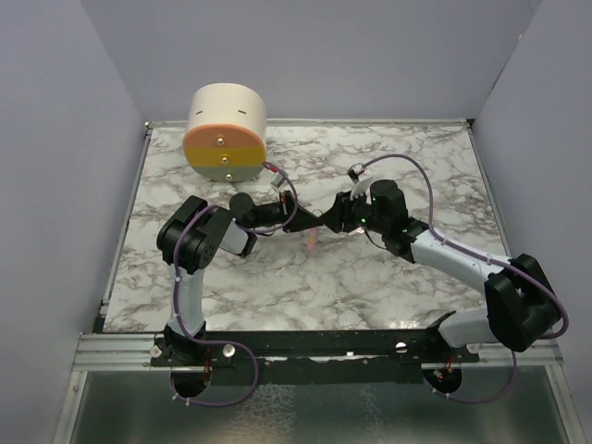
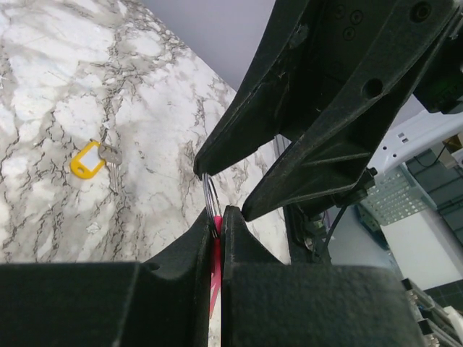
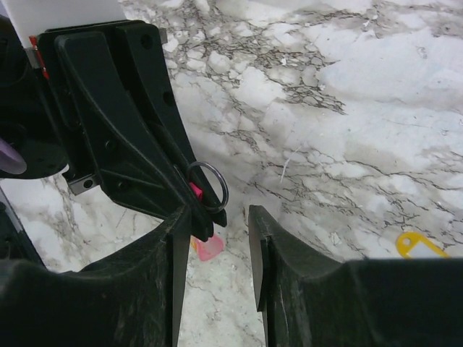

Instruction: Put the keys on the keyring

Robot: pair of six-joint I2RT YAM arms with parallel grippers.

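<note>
My left gripper is shut on the keyring's pink strap. Its metal ring sticks out past the fingertips. In the right wrist view the ring stands at the left gripper's tip, and the strap's loose end hangs below. My right gripper is open, with its jaws right at the ring and nothing held. In the top view the two grippers meet mid-table, with the strap below them. The yellow key lies flat on the table with a small metal piece; it also shows in the right wrist view.
A large cream-and-orange cylinder stands at the back left of the marble table. Grey walls close in the back and both sides. Purple cables loop over both arms.
</note>
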